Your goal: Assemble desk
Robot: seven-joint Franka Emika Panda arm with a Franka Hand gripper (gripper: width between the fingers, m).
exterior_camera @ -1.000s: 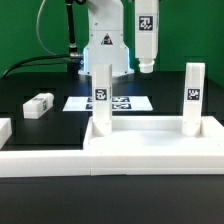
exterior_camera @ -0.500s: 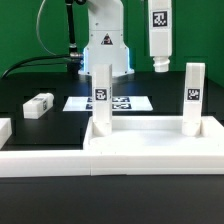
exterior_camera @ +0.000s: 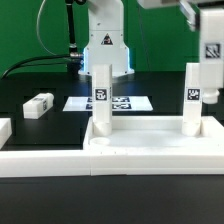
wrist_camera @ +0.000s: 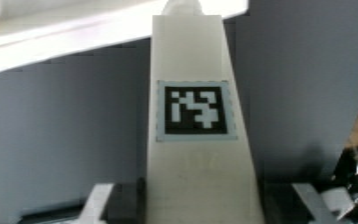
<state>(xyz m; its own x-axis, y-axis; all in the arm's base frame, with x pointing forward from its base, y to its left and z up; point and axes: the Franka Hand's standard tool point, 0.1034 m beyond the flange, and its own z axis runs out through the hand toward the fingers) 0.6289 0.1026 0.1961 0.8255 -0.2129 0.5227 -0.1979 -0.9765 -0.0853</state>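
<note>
Since a second ago the held leg (exterior_camera: 211,60) has swung from the top middle of the exterior view across to its right edge, carried in my claw (wrist_camera: 202,206), which is clenched on it. Both fingers (wrist_camera: 98,203) press the post's flat sides. It is a square white plastic post, smooth and matte, with a crisp black-and-white tag (wrist_camera: 195,110) on one face. It hangs upright just beside the upper part of the right standing leg (exterior_camera: 193,98); whether the two touch I cannot tell.

The desk top (exterior_camera: 150,152) lies across the lower part of the exterior view. It is a wide white tray with a raised rim, blocky and plain. Two tagged posts stand upright in it: the left standing leg (exterior_camera: 101,100) and the right one. A loose leg (exterior_camera: 38,105) lies flat on the black table (exterior_camera: 50,128) at middle left. The marker board (exterior_camera: 135,102) lies flat behind the tray.

My arm comes in at the upper right corner — only a sliver shows. My white base (exterior_camera: 103,45) stands at top middle.
</note>
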